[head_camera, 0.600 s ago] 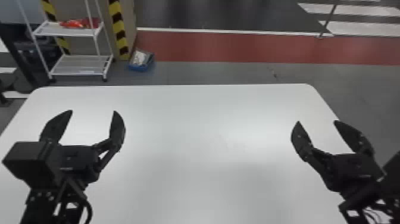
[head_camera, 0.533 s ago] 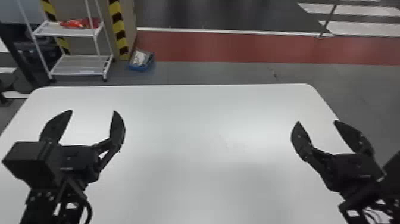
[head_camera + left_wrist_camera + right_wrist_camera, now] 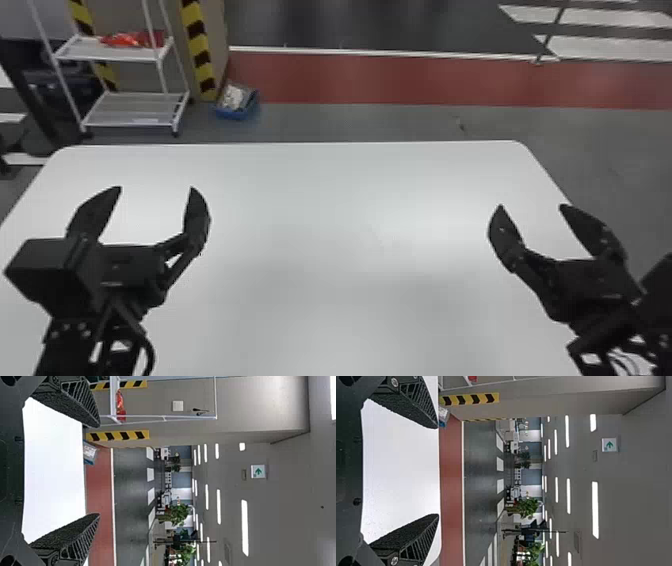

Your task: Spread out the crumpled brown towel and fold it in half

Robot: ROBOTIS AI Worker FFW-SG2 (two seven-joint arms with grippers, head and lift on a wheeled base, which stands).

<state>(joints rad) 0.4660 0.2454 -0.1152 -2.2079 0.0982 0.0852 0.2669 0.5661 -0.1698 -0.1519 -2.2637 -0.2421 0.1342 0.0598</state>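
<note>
Towel: we cannot tell its place, its long axis, its bearing from the jaws or the nearer arm. Left gripper (image 3: 156, 188): above the left side of the table (image 3: 350, 215), jaws wide. Right gripper (image 3: 531, 205): above the right side, jaws wide. Sign (image 3: 258, 471): green arrow; we read no writing.

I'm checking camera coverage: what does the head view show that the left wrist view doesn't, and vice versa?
Head view: the right gripper, fingers apart, by the right edge of the white table.
Left wrist view: the green arrow sign, ceiling lights and leafy plants.
Both: the left gripper, fingers apart, the white table, shelf rack, blue bin, yellow-and-black striped tape and red floor strip.
</note>
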